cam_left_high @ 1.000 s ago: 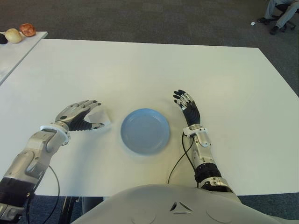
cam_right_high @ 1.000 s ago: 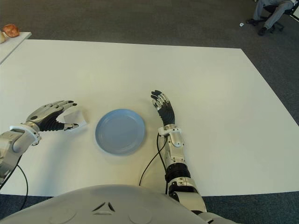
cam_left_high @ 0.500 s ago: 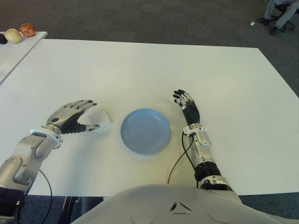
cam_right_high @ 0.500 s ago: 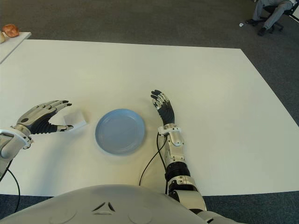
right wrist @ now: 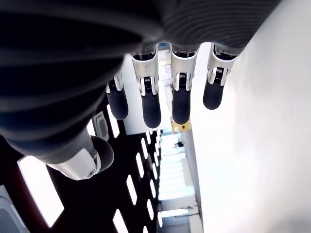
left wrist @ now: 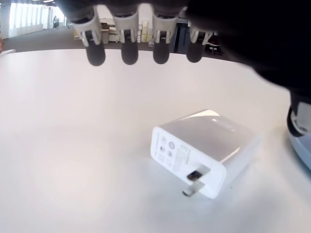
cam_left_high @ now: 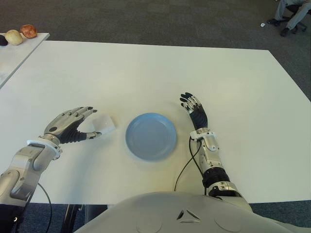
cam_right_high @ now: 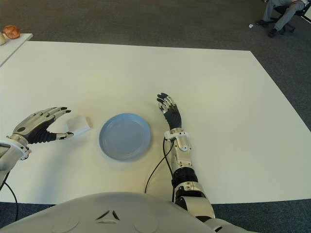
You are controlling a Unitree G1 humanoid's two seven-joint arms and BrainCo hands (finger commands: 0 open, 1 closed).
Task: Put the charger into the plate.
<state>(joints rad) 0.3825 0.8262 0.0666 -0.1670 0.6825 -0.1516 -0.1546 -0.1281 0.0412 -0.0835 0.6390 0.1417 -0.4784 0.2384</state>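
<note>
The left hand [cam_left_high: 68, 127] was low over the tabletop [cam_left_high: 146, 73], its fingers [left wrist: 129, 52] spread apart and holding nothing. Just beside its fingertips lay the charger [left wrist: 204, 150], a white block resting flat on the tabletop with its metal prongs turned toward the wrist camera; I could see a clear gap between it and the hand. The blue plate [cam_left_high: 151, 136] stood near the charger, on the side away from the hand, and there was nothing in it. The right hand [cam_left_high: 194, 110] showed at the other side of the plate, fingers extended and empty. To my judgement the task was hardly begun: the charger was not grasped, and lifting it and carrying it to the plate remained.
</note>
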